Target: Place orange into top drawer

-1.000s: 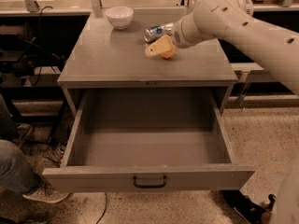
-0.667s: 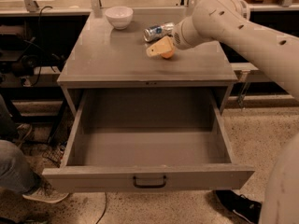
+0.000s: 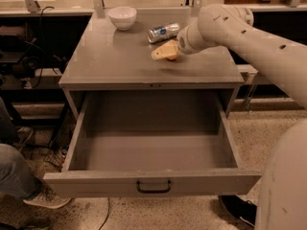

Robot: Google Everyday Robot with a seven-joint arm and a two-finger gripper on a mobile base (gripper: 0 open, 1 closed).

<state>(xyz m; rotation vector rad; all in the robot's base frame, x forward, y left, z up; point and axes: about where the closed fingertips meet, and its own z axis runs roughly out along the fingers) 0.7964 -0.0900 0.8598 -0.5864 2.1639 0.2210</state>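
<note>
Camera view | gripper (image 3: 161,52) over cabinet top (image 3: 115,59) – orange (image 3: 171,58) mostly hidden | grip: cannot tell

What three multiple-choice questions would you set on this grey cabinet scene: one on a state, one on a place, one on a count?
1. The top drawer is:
A) shut
B) open and empty
C) open and full

2. Where is the robot's gripper?
A) inside the top drawer
B) over the cabinet top, beside the can
C) out of sight

3. How many cans lie on the cabinet top?
A) one
B) two
C) three

Answers:
1 B, it is pulled out and nothing lies inside.
2 B, it hangs just in front of the can.
3 A, only one silver and blue can shows.
</note>
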